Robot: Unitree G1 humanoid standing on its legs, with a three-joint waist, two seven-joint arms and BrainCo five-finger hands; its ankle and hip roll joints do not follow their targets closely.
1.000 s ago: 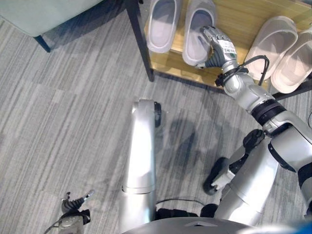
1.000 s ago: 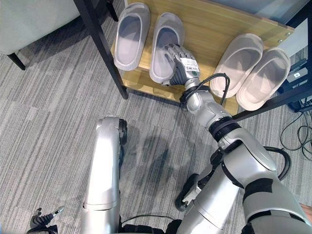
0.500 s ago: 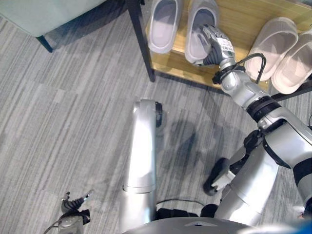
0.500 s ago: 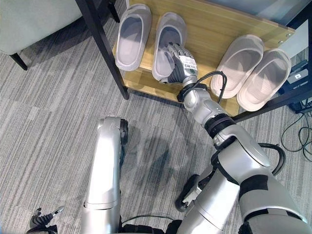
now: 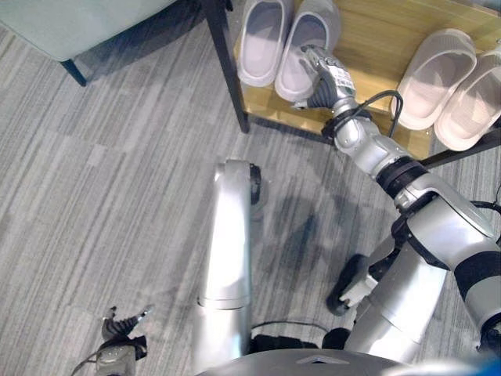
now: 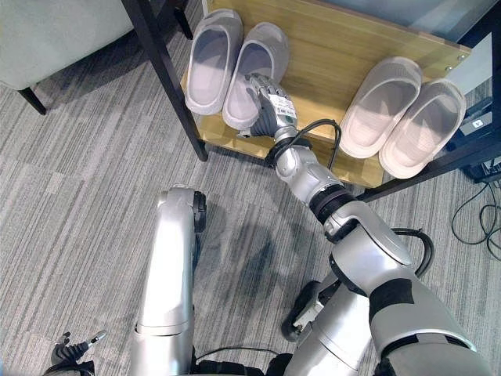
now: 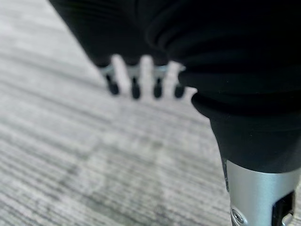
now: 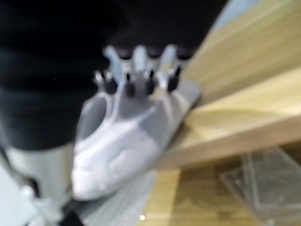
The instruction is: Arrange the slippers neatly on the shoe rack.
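Two grey slippers lie on the wooden shelf (image 5: 376,35) of the shoe rack: the left one (image 5: 262,39) straight, the right one (image 5: 305,39) slanted with its toe touching its mate. My right hand (image 5: 319,77) rests against the right grey slipper's (image 8: 127,141) heel end and outer side. Its fingers (image 8: 141,70) are straight, with their tips over the slipper's rim. A beige pair (image 5: 434,74) lies side by side at the shelf's right end. Down by the carpet at the lower left hangs my left hand (image 5: 117,348), its fingers (image 7: 141,84) relaxed and holding nothing.
The rack's dark leg (image 5: 227,70) stands just left of the grey pair. A pale green seat (image 5: 70,23) on dark legs fills the upper left corner. Bare wood separates the two pairs. Grey striped carpet (image 5: 102,196) lies in front of the rack.
My right hand has swept to the left along the shelf, taking the right grey slipper with it until it lies against the left one. The left hand has stayed put.
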